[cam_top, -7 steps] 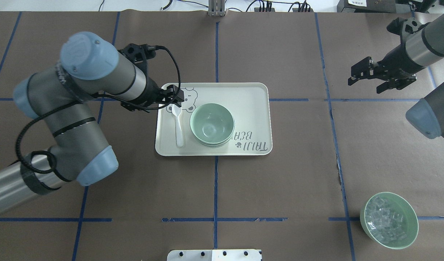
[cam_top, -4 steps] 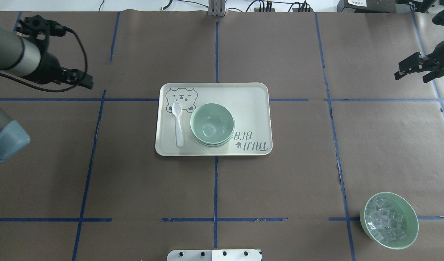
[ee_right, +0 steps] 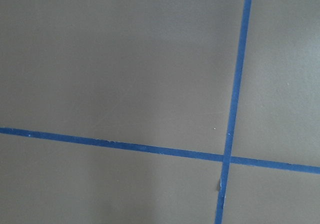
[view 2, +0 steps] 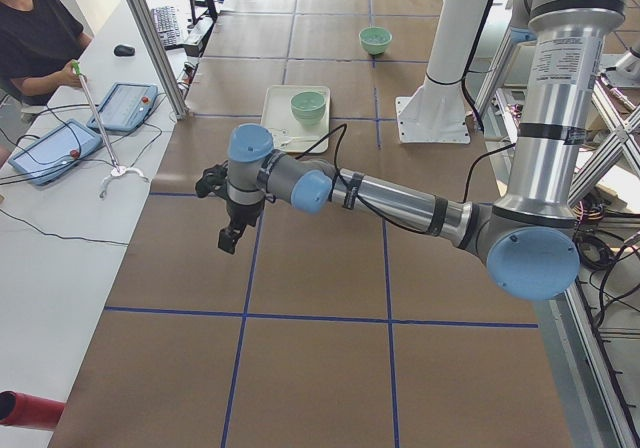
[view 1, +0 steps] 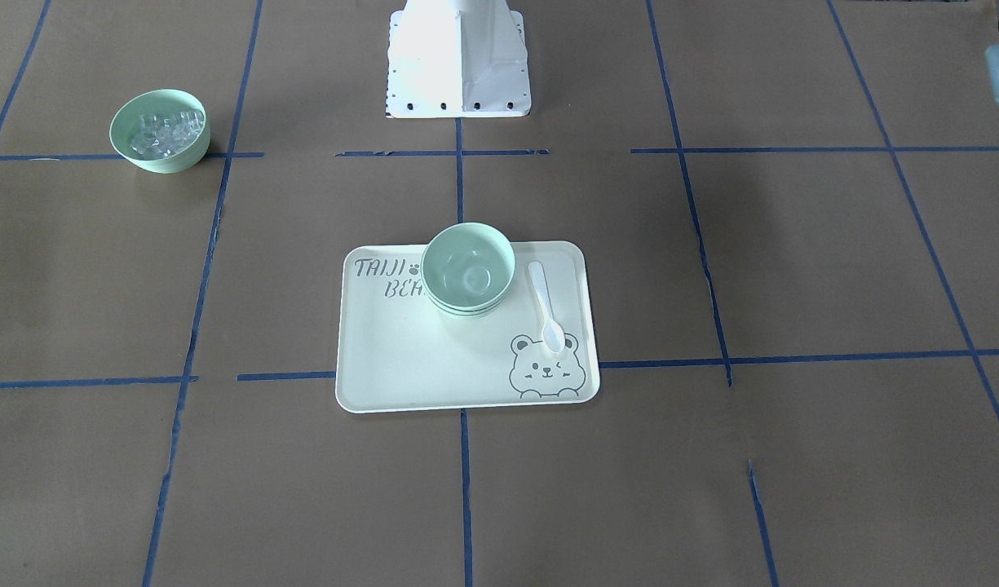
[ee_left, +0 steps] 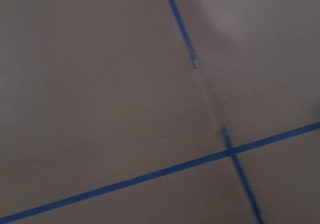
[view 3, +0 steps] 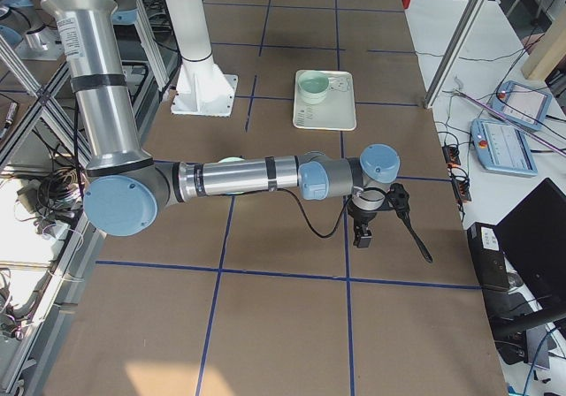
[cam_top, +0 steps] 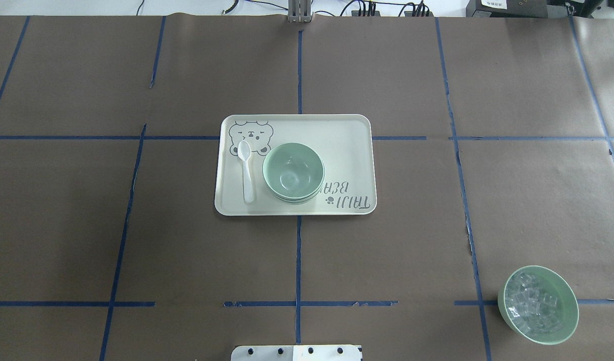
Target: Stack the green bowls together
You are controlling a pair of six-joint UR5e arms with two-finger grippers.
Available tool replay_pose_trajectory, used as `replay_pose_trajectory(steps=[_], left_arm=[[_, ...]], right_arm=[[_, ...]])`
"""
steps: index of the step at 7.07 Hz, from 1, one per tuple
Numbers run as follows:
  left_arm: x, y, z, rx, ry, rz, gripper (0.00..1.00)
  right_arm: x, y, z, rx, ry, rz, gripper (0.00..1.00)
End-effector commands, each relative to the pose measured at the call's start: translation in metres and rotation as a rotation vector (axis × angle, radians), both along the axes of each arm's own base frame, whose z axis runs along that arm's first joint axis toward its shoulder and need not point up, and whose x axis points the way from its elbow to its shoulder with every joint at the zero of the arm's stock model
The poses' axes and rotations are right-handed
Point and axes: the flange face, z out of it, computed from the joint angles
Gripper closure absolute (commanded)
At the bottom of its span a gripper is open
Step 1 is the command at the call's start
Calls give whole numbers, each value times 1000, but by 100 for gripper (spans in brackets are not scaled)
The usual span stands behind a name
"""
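While nested on tray (cam_top: 347,150), green bowls (cam_top: 293,170) glossy pale mint, rims layered, L tool (view 2: 228,240) open, empty, R tool (view 3: 360,237) empty, whether open can't tell.

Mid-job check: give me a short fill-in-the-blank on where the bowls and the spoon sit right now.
The green bowls stand nested on the tray, and the top one is ____.
Beside them on the tray lies a white ____.
Its scoop end rests over the printed ____.
The other bowl, off the tray, holds clear ____.
Missing words: empty; spoon; bear; cubes.
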Motion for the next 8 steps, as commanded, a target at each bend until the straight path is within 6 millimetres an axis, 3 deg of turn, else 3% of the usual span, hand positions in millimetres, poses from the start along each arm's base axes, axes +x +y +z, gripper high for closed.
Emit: replay_pose_trajectory(steps=[1, 3, 6, 8], left_arm=[[-44, 7, 37, -163, 38, 9, 0], [-54, 19, 45, -225, 45, 43, 0], [-45, 33, 56, -246, 92, 46, 0], [-44, 20, 59, -159, 84, 47, 0]], right_arm=[[21, -16, -24, -23, 4, -21, 0], [20, -12, -16, -44, 10, -24, 0], [9, -10, -10, -61, 6, -35, 0], [9, -11, -12, -56, 5, -36, 0]])
